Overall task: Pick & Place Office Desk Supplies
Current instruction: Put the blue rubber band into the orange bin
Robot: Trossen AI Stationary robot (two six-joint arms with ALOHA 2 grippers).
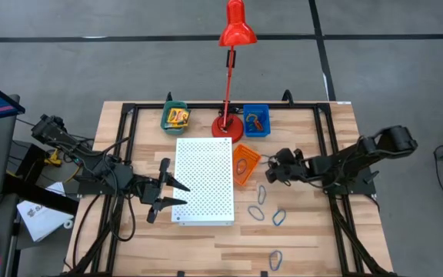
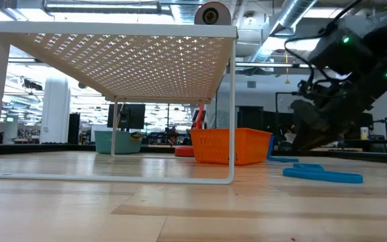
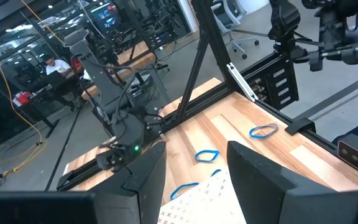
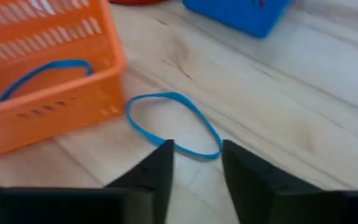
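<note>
The right gripper [image 4: 194, 155], fingers spread and empty, hovers beside the orange bin [image 4: 42, 93], a blue loop [image 4: 173, 124] on the table at its fingertips, probably for sorting; the left gripper [image 1: 168, 192] waits spread over the white perforated board [image 1: 204, 181].

Wooden table [image 1: 206, 246], bins, board, loops [image 1: 257, 212]

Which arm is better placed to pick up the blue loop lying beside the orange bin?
Right. The right gripper hangs open directly over the blue loop; the left gripper waits across the white perforated board.
</note>
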